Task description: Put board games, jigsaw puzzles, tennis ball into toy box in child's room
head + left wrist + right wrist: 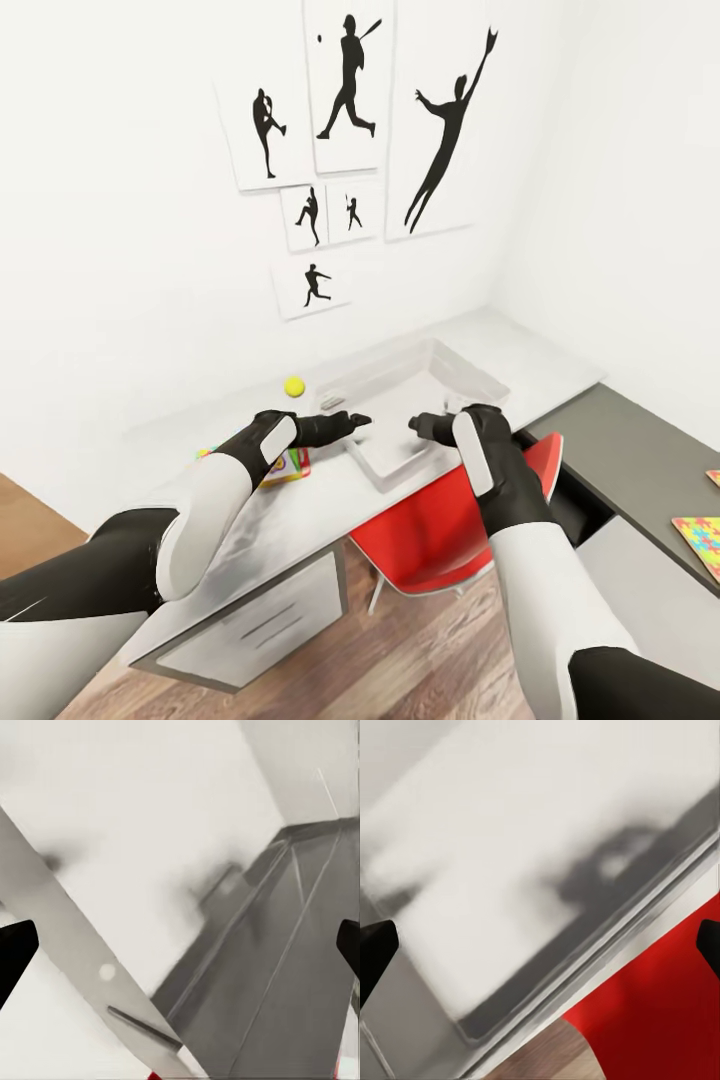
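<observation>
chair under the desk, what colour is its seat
Bright red: the chair shows best in the head view, tucked under the table.

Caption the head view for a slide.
Both open grippers, left gripper and right gripper, hover over the toy box; tennis ball beside it.

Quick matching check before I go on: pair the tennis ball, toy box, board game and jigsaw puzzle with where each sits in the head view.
Things:
1. tennis ball
2. toy box
3. board game
4. jigsaw puzzle

Places:
A. dark grey desk section, far right
B. partly hidden under the left arm
C. ahead of both open grippers
D. on the light desk top by the wall, left of the bin

Pairs: 1-D, 2-C, 3-B, 4-A
</observation>
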Robot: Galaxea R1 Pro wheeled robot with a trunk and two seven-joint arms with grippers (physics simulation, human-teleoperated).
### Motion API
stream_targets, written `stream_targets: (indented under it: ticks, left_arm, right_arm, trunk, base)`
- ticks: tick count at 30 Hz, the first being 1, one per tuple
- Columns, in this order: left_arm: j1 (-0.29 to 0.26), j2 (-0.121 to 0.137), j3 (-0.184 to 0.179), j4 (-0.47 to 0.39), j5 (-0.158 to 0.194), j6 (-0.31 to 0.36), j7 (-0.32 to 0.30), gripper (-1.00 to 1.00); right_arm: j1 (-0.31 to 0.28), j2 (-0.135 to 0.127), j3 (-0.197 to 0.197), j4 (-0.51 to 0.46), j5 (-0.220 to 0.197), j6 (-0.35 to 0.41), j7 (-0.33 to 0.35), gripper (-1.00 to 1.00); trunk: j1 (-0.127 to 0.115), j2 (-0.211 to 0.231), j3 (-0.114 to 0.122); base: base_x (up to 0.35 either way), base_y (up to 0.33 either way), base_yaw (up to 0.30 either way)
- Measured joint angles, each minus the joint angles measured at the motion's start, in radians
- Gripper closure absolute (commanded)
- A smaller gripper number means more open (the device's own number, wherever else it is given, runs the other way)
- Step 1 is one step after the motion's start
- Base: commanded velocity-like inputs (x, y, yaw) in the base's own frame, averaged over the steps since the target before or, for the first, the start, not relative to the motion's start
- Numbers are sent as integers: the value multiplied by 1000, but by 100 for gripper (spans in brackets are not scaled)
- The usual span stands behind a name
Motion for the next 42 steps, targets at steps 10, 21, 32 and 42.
stream_targets:
  ticks: [10,21,32,42]
  left_arm:
    - [5,116,0,-1,3,41,-176,-100]
    - [9,283,0,-1,6,91,-376,-100]
    - [26,460,-1,0,4,153,-664,-100]
    - [101,639,-5,2,-5,157,-935,-100]
  right_arm:
    - [7,0,-2,-121,-17,6,4,-100]
    - [151,0,0,-344,-101,32,41,-100]
    - [294,0,-10,-478,-106,52,205,-100]
    - [397,-40,-102,-498,-123,40,445,-100]
  trunk:
    - [0,0,16]
    - [0,0,34]
    - [0,0,51]
    - [0,0,67]
  base:
    - [0,0,0]
    - [0,0,0]
    - [0,0,0]
    - [0,0,0]
